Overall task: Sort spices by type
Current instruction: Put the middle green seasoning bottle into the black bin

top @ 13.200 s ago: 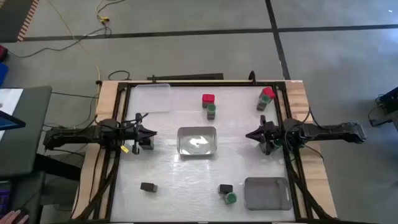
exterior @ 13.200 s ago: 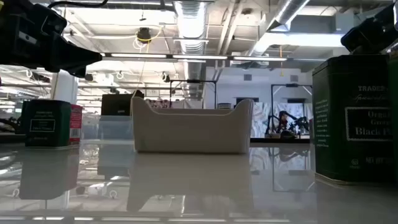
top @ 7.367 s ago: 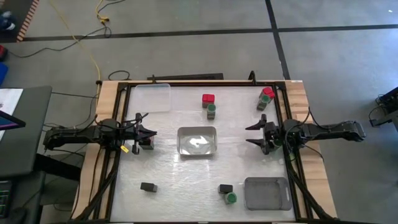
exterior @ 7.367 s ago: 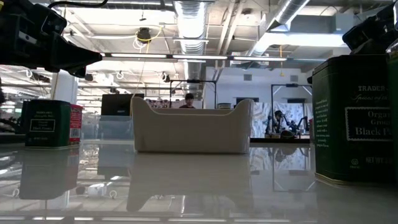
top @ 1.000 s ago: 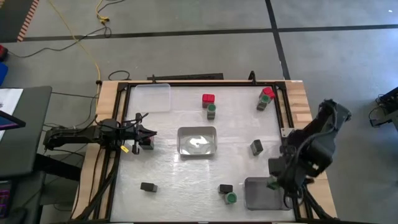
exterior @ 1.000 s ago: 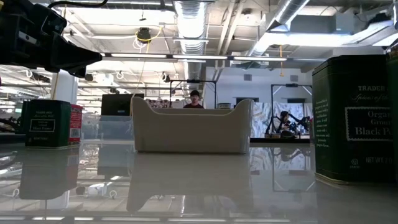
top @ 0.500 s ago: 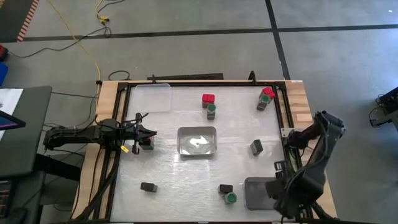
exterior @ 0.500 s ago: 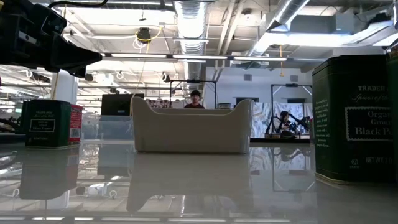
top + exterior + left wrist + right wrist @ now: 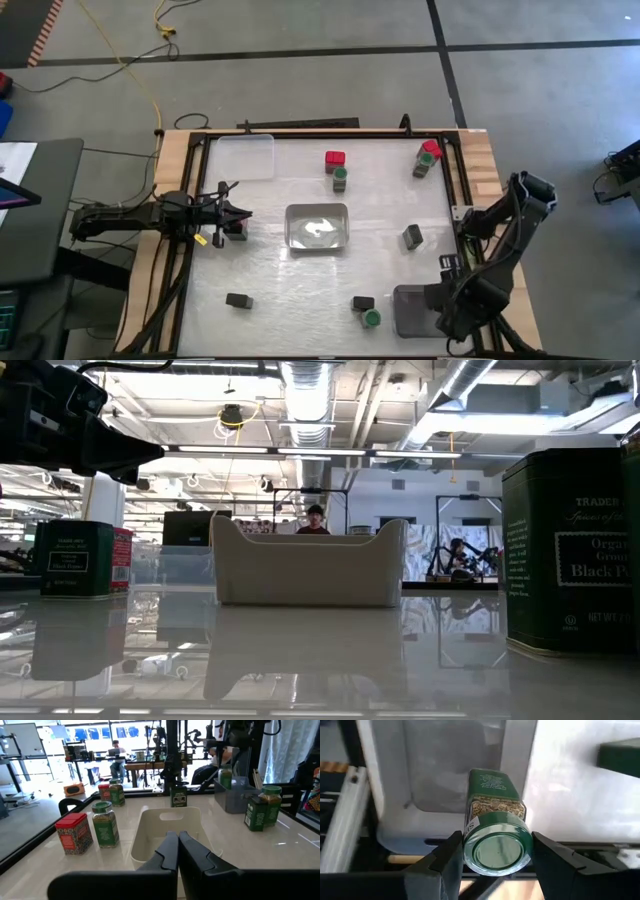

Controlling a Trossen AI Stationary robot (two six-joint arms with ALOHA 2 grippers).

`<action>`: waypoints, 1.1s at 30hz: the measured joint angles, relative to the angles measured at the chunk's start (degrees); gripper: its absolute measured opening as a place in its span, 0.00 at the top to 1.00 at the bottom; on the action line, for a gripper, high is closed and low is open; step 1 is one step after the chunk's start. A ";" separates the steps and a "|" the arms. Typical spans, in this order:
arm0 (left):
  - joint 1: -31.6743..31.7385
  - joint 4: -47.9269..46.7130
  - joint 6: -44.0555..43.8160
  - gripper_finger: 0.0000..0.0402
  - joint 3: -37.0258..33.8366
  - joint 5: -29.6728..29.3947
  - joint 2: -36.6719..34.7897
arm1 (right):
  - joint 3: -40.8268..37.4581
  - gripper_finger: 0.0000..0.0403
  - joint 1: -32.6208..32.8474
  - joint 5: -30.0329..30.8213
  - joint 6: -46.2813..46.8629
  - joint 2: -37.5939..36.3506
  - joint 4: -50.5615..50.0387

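Over the grey tray (image 9: 412, 312) at the near right, the right end effector (image 9: 492, 852) grasps a green-capped spice jar (image 9: 495, 827) between its fingers.

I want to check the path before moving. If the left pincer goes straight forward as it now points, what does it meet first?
Most likely nothing close by: the shut left pincer is held level and would pass over the white tray at the table's middle, though the depth between them is unclear.

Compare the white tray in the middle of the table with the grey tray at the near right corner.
The white tray sits at the table's centre; the grey tray sits at the near right corner. The white tray has nothing above it; the right gripper holds a green-capped spice jar over the grey tray. The white one is pale, the grey one darker. Both are rectangular with rounded corners and look empty.
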 joint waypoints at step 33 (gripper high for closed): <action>0.01 -0.01 0.01 1.00 0.00 0.02 -0.01 | -1.88 0.41 -3.76 -1.71 -7.39 3.97 4.28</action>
